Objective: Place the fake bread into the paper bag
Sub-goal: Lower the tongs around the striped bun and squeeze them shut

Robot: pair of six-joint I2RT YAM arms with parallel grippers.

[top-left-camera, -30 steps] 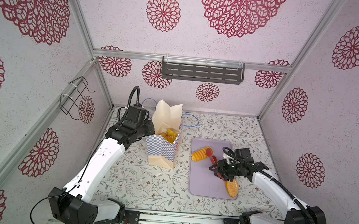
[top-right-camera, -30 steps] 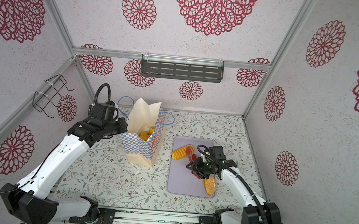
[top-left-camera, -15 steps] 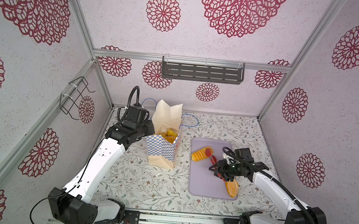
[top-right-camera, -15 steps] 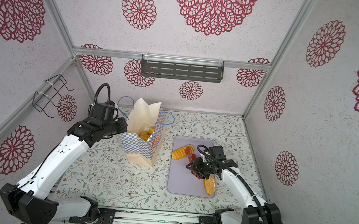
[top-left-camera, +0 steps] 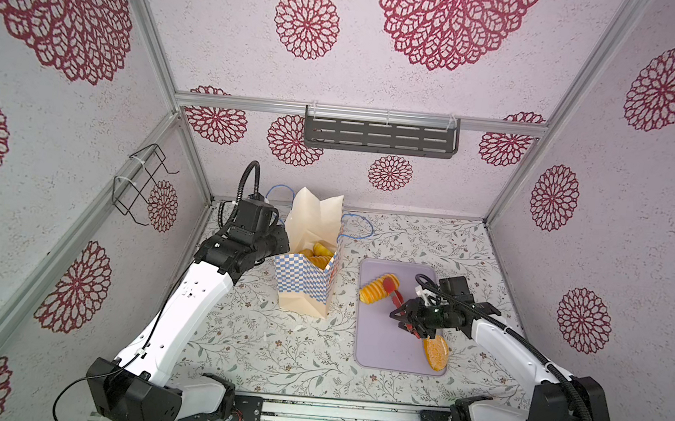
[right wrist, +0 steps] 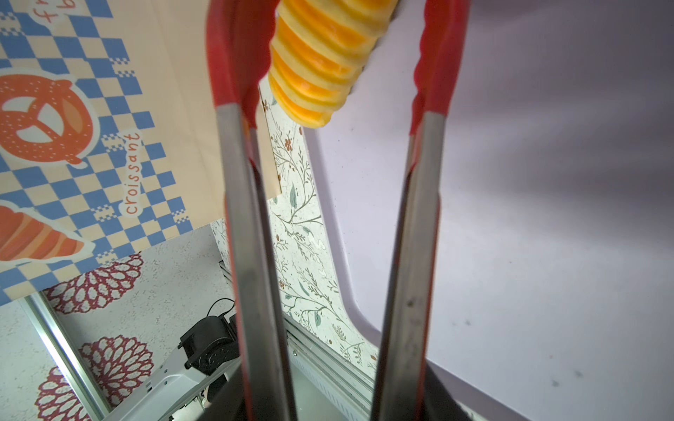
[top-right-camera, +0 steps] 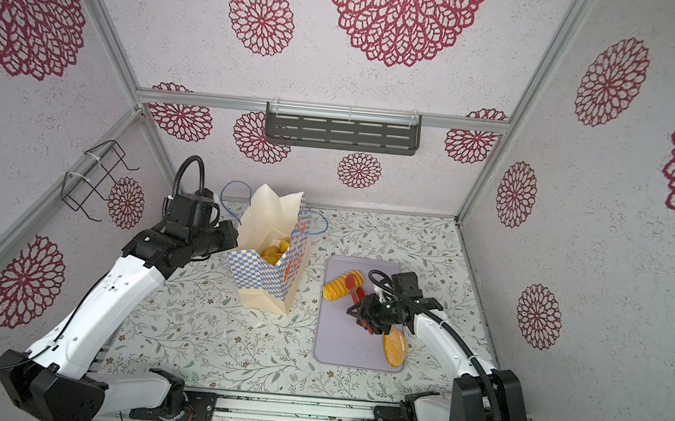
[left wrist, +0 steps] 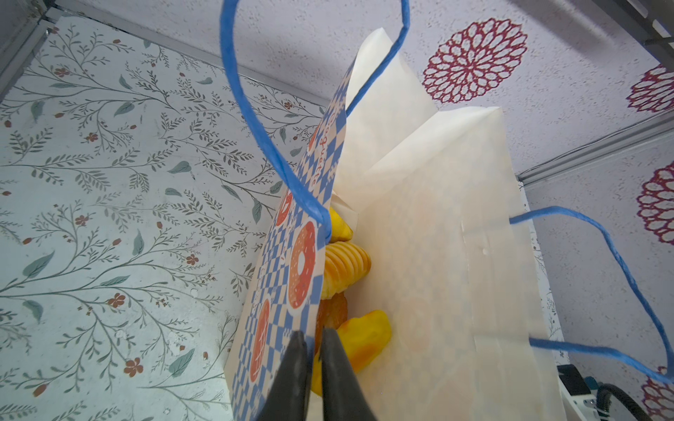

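You'll see a lilac tray (top-left-camera: 383, 340) lying flat on the floral tabletop (top-left-camera: 258, 338), on the right in both top views. Red tongs (right wrist: 248, 226) with bare metal arms sit above its far half, tips spread apart. A dark slotted shelf (top-left-camera: 379, 137) is mounted on the back wall, and a black wire rack (top-left-camera: 122, 180) hangs on the left wall.

The tall checkered paper bag (top-left-camera: 306, 288) stands left of the flat lilac tray (top-left-camera: 382, 344); on the tray, a ribbed golden roll (top-left-camera: 370, 293) lies behind an oval golden bun (top-left-camera: 436, 353).
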